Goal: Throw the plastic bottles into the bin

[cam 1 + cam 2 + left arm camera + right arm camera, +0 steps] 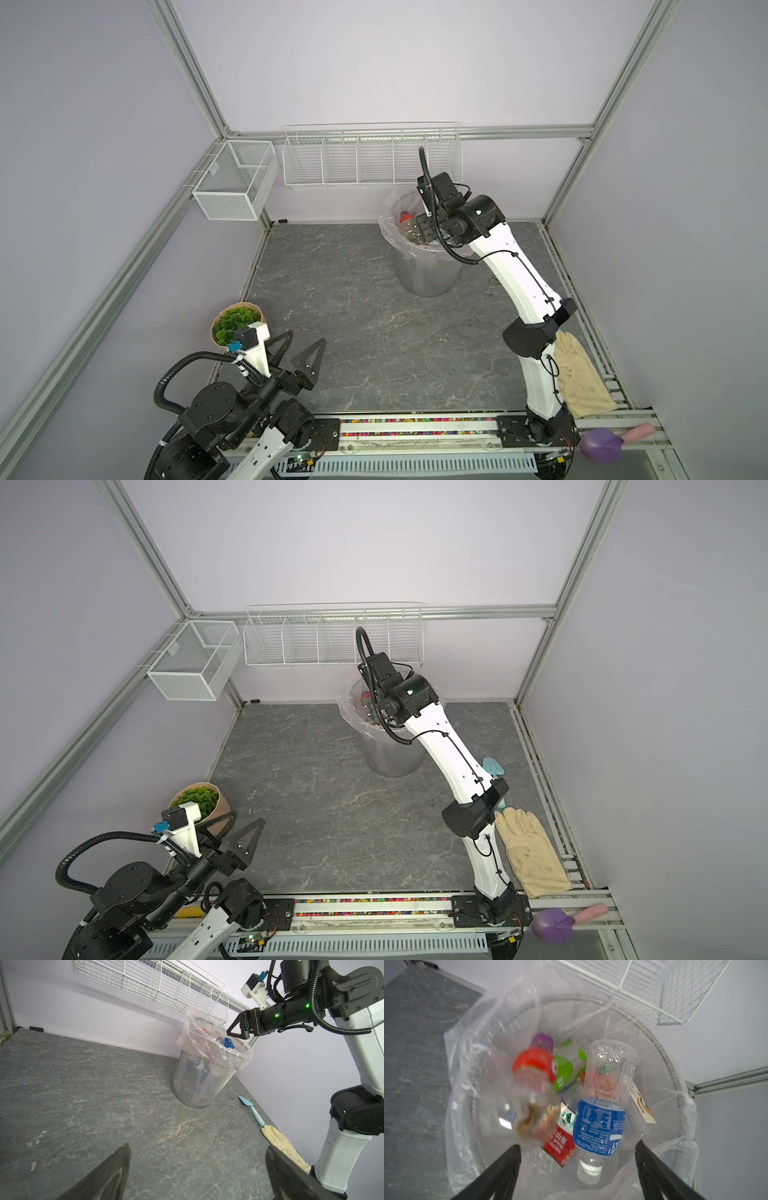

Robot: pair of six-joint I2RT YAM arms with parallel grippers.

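Plastic bottles (600, 1105) lay piled in the bin (199, 1084). A red-labelled bottle (535, 1076) was blurred just under the right gripper (577, 1145), whose jaws stood wide and held nothing. The left gripper (303, 343), well apart, was open and empty. I feared the pile could bounce this bottle over the rim.

Even, diffuse light is seen throughout; the walls (374, 62) are brightest at upper centre in both top views. Only faint shadows are cast on the tabletop (374, 324). In the right wrist view a red-labelled bottle (534, 1076) is smeared by motion blur, and the fingers (500, 1174) are rendered soft.
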